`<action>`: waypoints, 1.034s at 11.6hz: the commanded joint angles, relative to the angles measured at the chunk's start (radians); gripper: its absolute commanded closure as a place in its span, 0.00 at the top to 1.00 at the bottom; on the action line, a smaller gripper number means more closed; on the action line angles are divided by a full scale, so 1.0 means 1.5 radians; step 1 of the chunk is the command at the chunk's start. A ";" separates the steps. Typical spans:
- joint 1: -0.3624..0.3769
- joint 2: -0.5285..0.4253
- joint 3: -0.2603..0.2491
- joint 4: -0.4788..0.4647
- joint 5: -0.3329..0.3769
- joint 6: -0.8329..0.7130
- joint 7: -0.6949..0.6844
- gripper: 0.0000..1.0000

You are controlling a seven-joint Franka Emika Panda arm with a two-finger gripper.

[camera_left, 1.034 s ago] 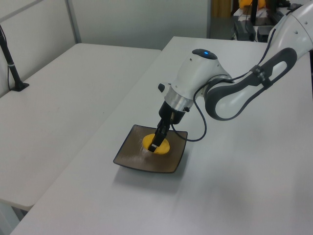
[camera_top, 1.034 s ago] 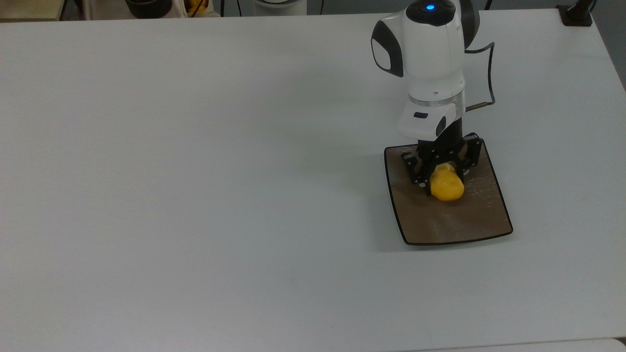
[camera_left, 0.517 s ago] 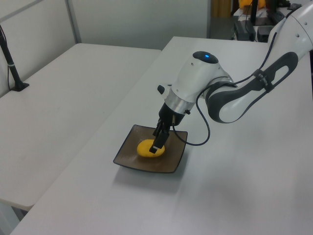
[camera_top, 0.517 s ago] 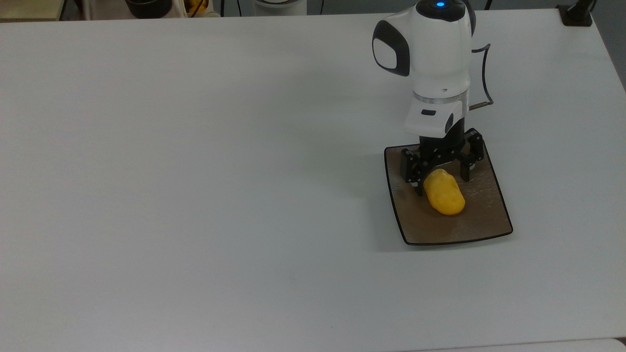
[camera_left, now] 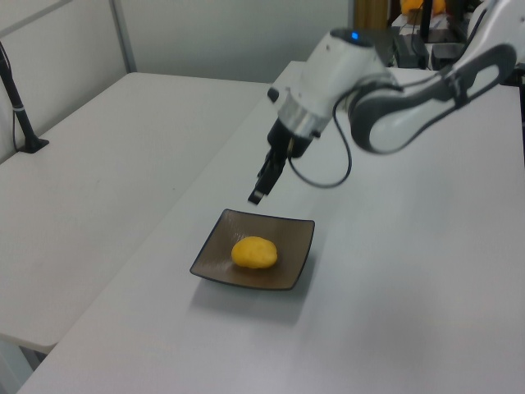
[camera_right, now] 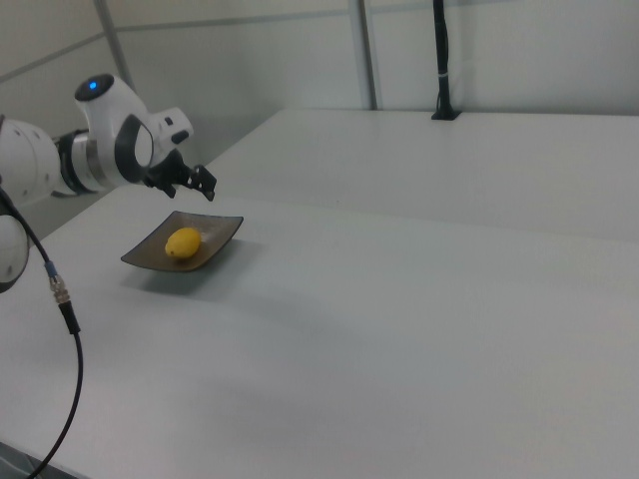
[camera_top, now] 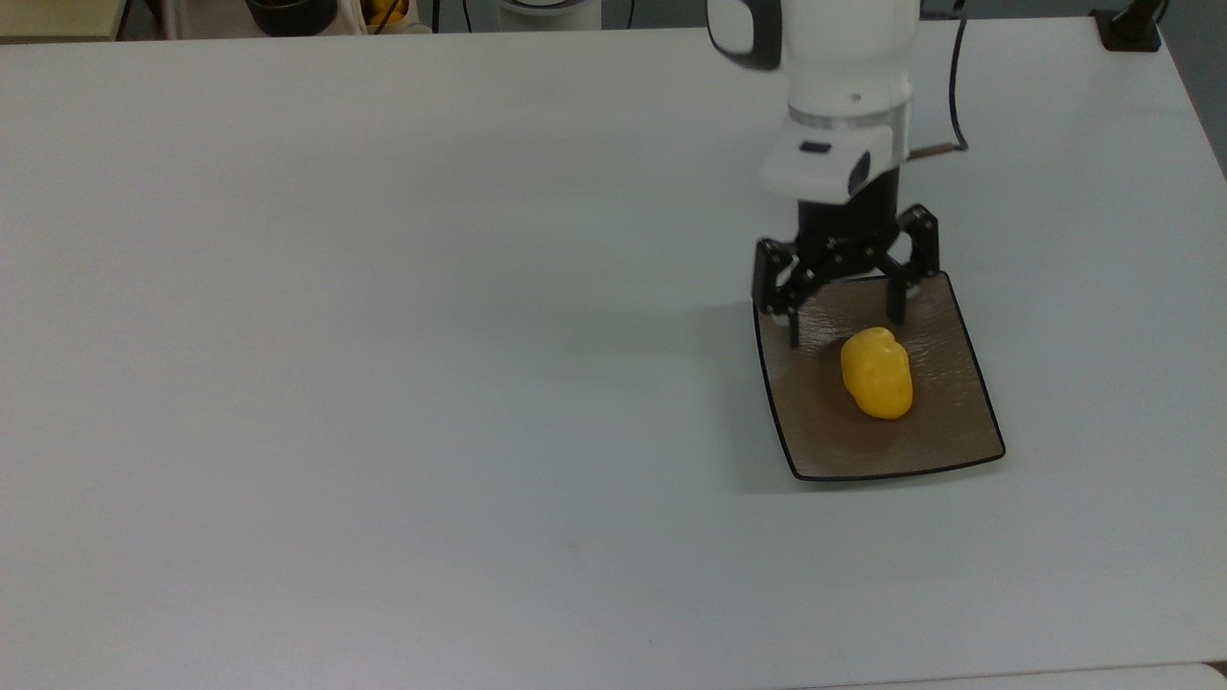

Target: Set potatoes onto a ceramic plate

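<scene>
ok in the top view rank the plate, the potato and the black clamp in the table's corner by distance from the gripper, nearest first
1. ceramic plate: its far edge lies under the open gripper.
2. potato: mid-plate, just past the fingertips.
3. black clamp: the top view's upper right corner.

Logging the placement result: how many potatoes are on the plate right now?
1. The single yellow potato lies near the middle of the brown plate, free of the open tool raised above the plate's far edge.
</scene>
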 commanded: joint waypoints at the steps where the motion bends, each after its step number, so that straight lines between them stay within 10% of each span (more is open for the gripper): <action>1: -0.030 -0.144 -0.005 -0.037 -0.002 -0.226 0.017 1.00; 7: -0.120 -0.295 -0.008 -0.038 0.056 -0.559 0.017 1.00; 12: -0.153 -0.367 -0.034 -0.101 0.074 -0.601 -0.018 1.00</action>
